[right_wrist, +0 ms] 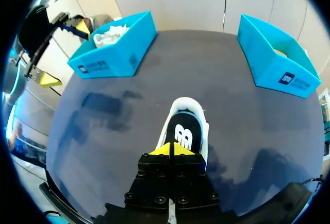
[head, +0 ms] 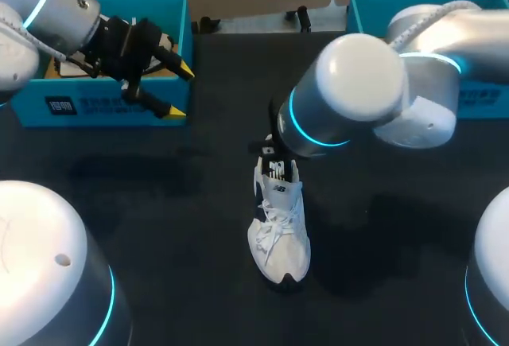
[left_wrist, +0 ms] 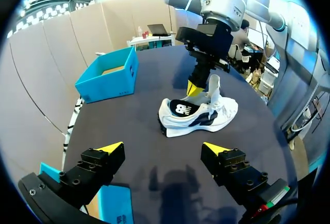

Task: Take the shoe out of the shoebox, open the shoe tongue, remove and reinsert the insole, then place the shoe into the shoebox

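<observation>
A white shoe (head: 280, 231) with dark side marks lies at the table's middle, toe toward the near edge, its tongue (left_wrist: 214, 86) standing up. The black insole (right_wrist: 181, 133) shows inside the shoe (right_wrist: 198, 113). My right gripper (right_wrist: 171, 150) is shut, its yellow tips together and down in the shoe's opening (left_wrist: 195, 89) over the insole's heel end; whether they pinch it is hidden. In the head view the right arm (head: 350, 95) covers that gripper. My left gripper (head: 180, 91) hangs open and empty at the left shoebox's (head: 103, 106) corner, far from the shoe (left_wrist: 198, 116).
A second blue box (head: 477, 95) stands at the back right. The left shoebox (right_wrist: 116, 54) holds another white shoe. Dark bare tabletop (head: 159, 203) lies around the shoe on all sides.
</observation>
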### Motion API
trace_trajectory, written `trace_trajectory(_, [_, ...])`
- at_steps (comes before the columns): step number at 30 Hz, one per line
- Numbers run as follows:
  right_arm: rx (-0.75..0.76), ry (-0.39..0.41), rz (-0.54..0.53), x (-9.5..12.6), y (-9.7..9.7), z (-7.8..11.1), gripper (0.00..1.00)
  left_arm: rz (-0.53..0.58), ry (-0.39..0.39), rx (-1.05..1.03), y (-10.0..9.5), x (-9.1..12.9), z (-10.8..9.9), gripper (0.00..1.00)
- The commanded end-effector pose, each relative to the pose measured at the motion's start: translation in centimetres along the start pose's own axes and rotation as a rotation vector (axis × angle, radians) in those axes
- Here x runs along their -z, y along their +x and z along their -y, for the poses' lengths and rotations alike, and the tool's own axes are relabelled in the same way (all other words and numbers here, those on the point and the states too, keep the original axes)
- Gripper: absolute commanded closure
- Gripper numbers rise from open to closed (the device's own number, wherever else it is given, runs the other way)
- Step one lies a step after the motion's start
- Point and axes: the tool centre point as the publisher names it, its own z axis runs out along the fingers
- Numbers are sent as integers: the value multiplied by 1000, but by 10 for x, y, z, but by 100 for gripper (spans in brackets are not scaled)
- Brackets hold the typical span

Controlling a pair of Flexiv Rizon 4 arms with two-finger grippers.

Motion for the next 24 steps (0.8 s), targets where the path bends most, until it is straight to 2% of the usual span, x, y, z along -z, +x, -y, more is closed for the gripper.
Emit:
trace_trajectory(1, [1,38,33,-11,12,-3,100,1,-2,0,1,0,0,0])
trace_trajectory(10, [-11,73,126,-26,3,9,100,1,-2,0,1,0,0,0])
trace_trajectory(18, [-29,126,183,-30,-2,17,100,1,-2,0,1,0,0,0])
trace_trajectory(24, [-28,131,220,-38,-9,20,100,1,-2,0,1,0,0,0])
